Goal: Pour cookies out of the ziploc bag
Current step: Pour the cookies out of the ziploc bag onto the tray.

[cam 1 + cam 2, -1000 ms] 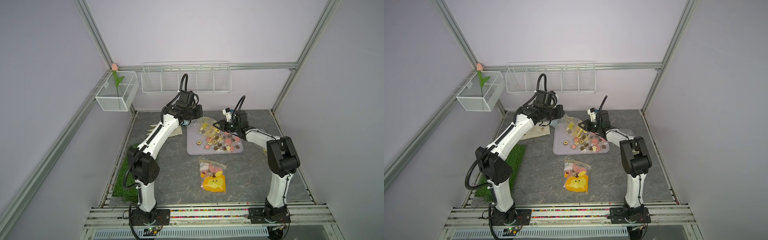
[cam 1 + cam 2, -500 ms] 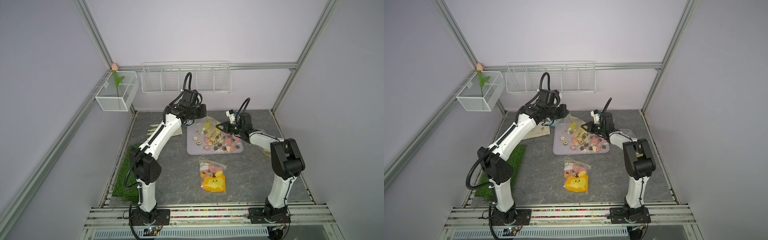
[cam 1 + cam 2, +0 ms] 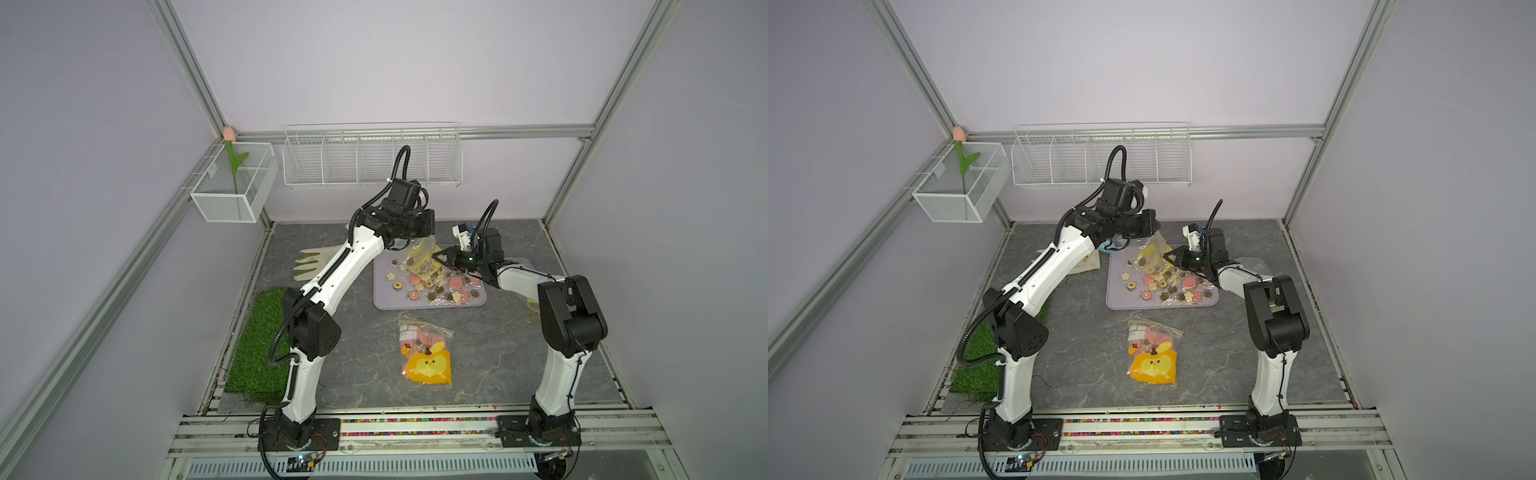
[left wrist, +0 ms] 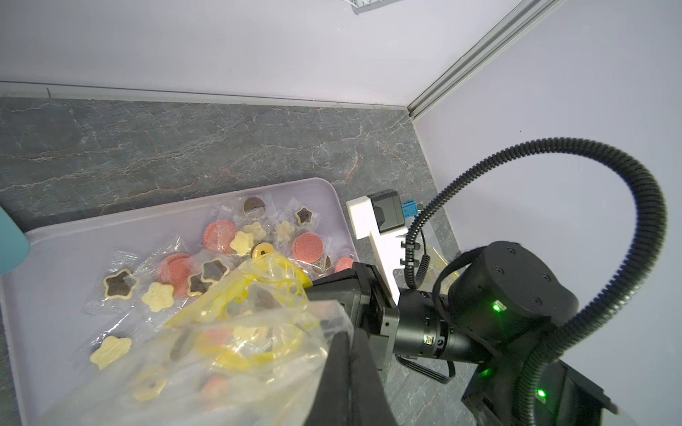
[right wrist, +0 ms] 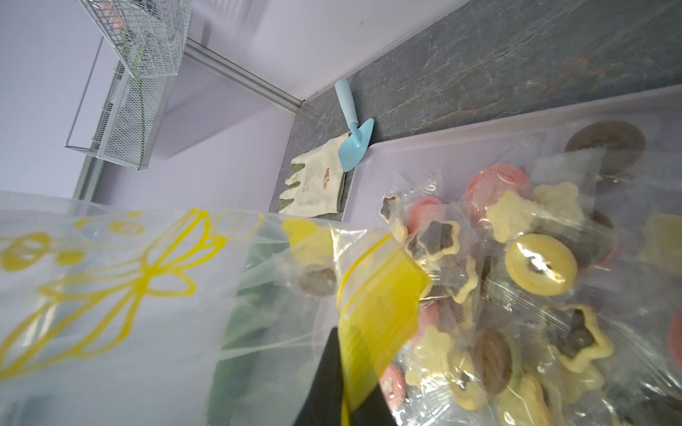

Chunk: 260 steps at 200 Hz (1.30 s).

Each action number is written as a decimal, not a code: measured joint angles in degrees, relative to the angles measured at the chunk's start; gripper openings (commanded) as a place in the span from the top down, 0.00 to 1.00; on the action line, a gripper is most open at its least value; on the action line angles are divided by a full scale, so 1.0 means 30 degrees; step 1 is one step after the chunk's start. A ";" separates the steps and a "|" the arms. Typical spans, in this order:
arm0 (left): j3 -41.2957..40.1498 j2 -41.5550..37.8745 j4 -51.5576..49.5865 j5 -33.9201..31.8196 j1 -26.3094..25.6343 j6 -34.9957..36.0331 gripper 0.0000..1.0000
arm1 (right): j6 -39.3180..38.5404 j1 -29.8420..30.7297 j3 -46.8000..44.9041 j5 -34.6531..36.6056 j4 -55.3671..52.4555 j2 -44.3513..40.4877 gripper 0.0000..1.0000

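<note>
Grey veined stone surface bears a smooth lilac tray strewn with wrapped star, ring and disc cookies. Left gripper and right gripper fingers clench the crinkly ziploc bag above it.

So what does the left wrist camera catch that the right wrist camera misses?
Only the left wrist view shows the body of the right gripper, shut on the mouth of the bag, with its black cable looping behind it. Only the right wrist view shows a glove, and more than a corner of a blue trowel and the wire baskets on the wall. Both show the bag, the wrapped cookies and the lilac tray they lie on.
</note>
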 measured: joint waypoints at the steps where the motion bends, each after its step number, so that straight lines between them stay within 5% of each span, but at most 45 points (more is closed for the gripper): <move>1: 0.0000 0.0007 -0.0007 0.0000 0.0000 0.0000 1.00 | 0.0000 0.0000 -0.0007 0.0000 0.0000 0.0000 0.93; 119: 0.0379 0.0306 -0.0306 -0.0109 -0.0306 -0.0051 1.00 | 0.0248 -0.0044 -0.0459 0.0255 0.0415 0.0175 0.80; 220: 0.0379 0.0306 -0.0423 -0.0459 -0.0306 0.0291 1.00 | -0.0306 -0.0277 -0.0714 0.0925 -0.0736 -0.0189 0.34; 260: 0.0379 0.0299 -0.0678 -0.0481 -0.0306 0.0452 1.00 | -0.0685 -0.0415 -0.1035 0.1654 -0.1603 -0.1209 0.31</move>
